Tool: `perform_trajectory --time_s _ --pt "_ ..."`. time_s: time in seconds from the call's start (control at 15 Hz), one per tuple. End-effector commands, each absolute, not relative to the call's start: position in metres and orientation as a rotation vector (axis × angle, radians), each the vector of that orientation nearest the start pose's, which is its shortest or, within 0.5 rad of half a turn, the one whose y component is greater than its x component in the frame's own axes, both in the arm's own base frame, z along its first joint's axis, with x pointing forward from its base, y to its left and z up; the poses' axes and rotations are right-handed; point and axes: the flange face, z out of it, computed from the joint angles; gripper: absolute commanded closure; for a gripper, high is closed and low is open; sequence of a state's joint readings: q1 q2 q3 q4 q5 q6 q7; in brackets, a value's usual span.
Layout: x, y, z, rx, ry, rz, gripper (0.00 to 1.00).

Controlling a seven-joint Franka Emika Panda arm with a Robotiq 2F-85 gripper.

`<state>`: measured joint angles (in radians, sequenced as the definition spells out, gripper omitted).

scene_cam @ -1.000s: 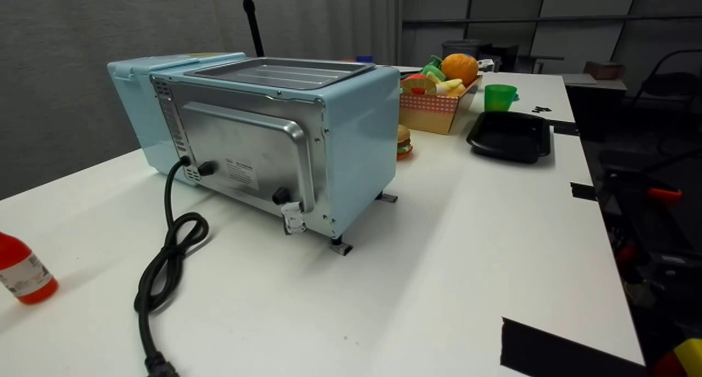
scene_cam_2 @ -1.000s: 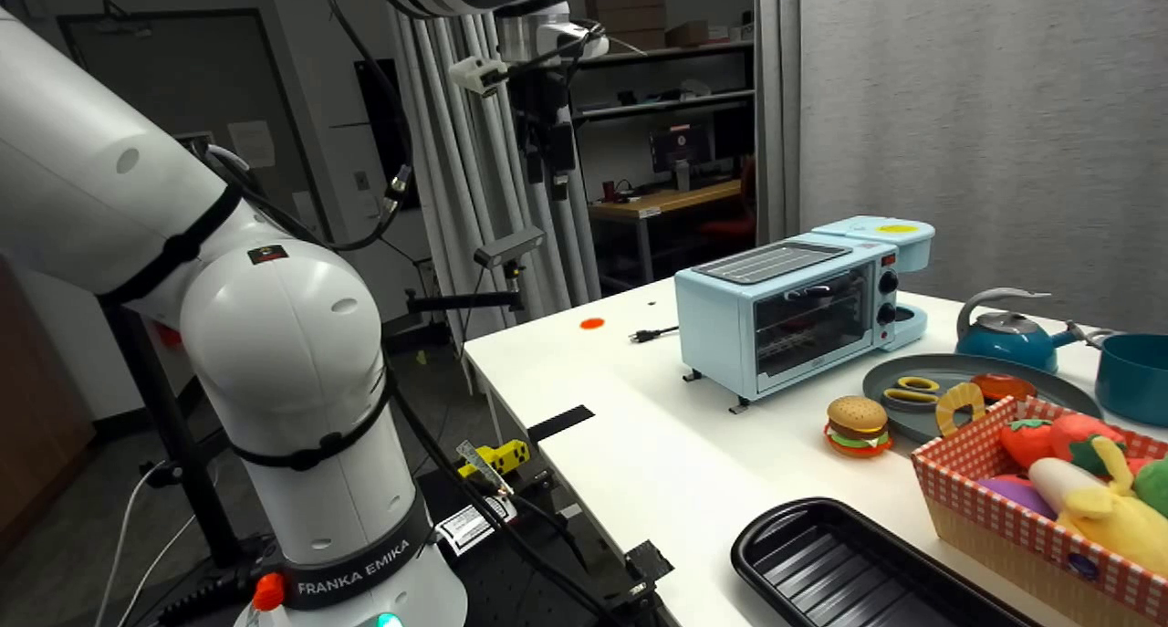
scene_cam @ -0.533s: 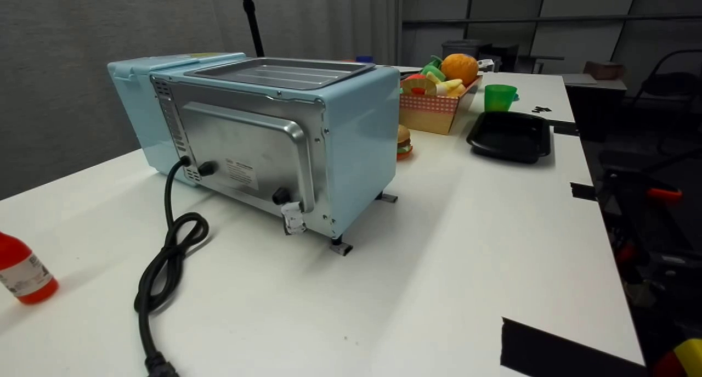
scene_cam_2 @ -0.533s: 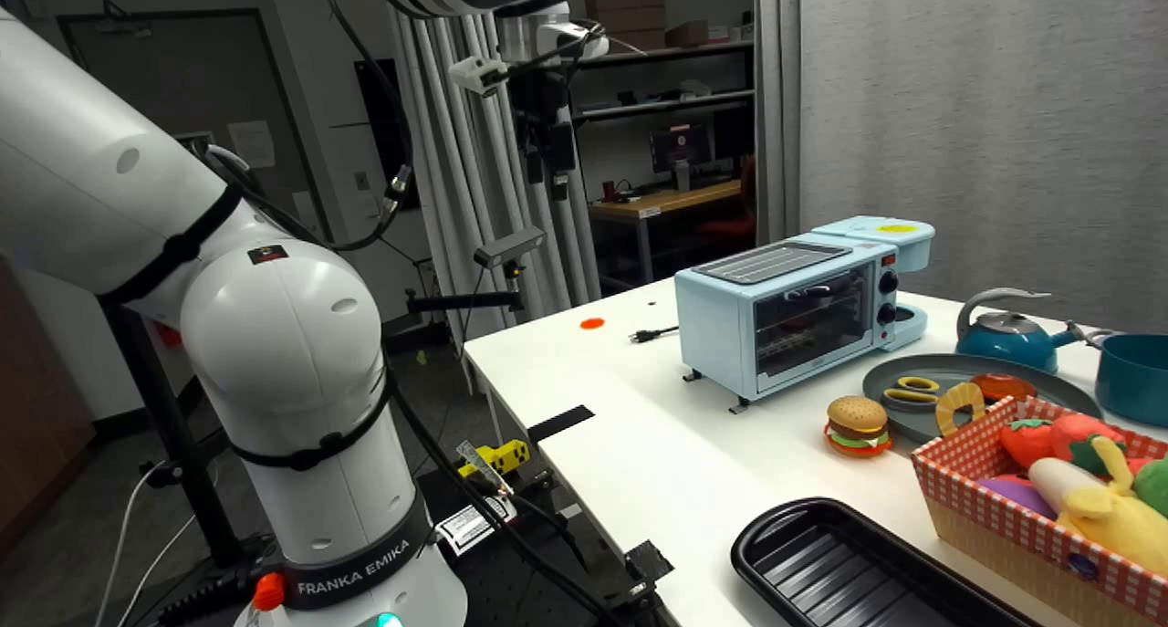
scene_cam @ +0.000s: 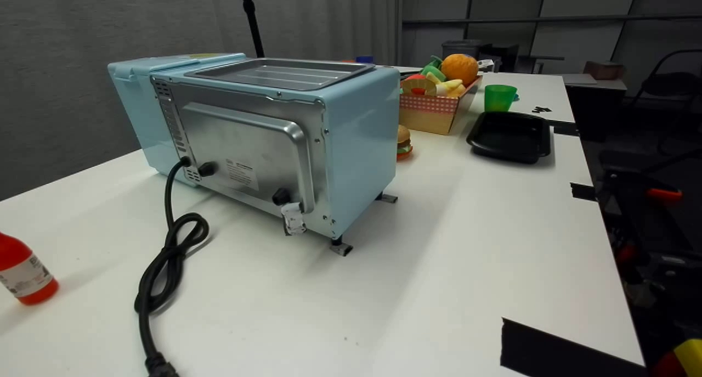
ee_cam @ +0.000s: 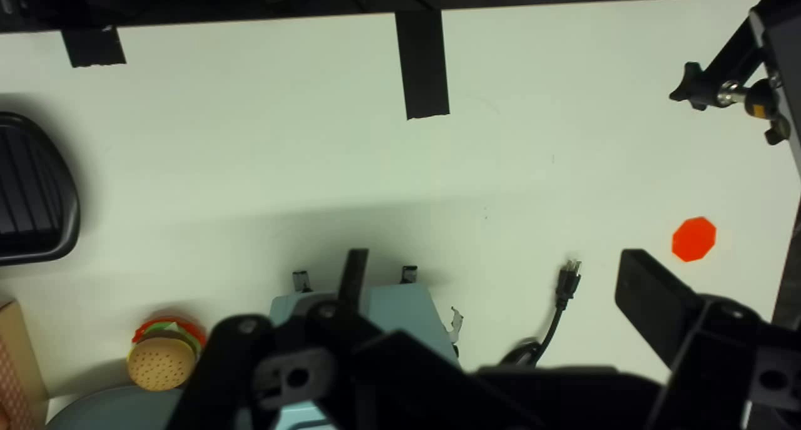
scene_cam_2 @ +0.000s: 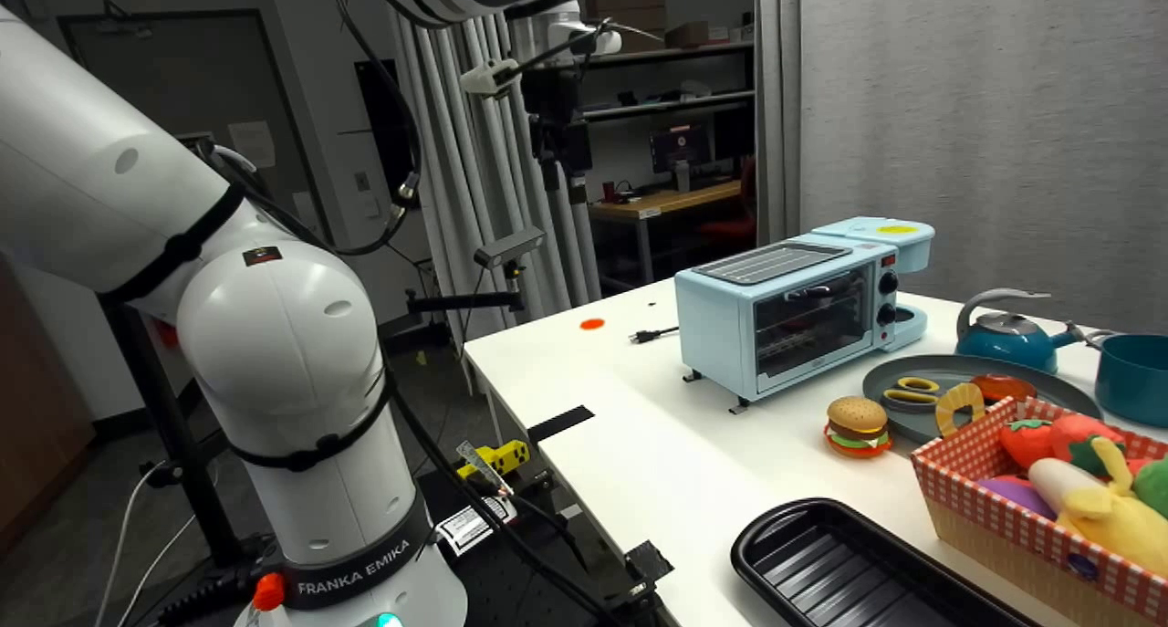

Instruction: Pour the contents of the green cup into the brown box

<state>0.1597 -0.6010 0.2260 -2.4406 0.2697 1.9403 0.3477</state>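
Overhead, claw (ee_cam: 494, 256) spread wide; green cup (scene_cam: 498, 98) well away, beyond black tray (scene_cam: 509, 135).

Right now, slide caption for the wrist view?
View past open claw to white table: toy burger, black tray and brown box at left; green cup out of frame.

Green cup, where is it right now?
The green cup is in the upper right of an exterior view, upright just beyond the black tray and right of the brown box.
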Motion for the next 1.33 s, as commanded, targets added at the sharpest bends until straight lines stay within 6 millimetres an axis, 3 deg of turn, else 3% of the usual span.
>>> perform_trajectory --time_s 0.0,0.8,1.27 --pt "0.353 0.146 0.519 -3.046 0.162 -0.144 0.00" --pt "0.391 0.026 0.545 -3.146 0.419 -0.443 0.00" --pt "0.392 0.025 0.540 -3.139 0.444 -0.405 0.00"
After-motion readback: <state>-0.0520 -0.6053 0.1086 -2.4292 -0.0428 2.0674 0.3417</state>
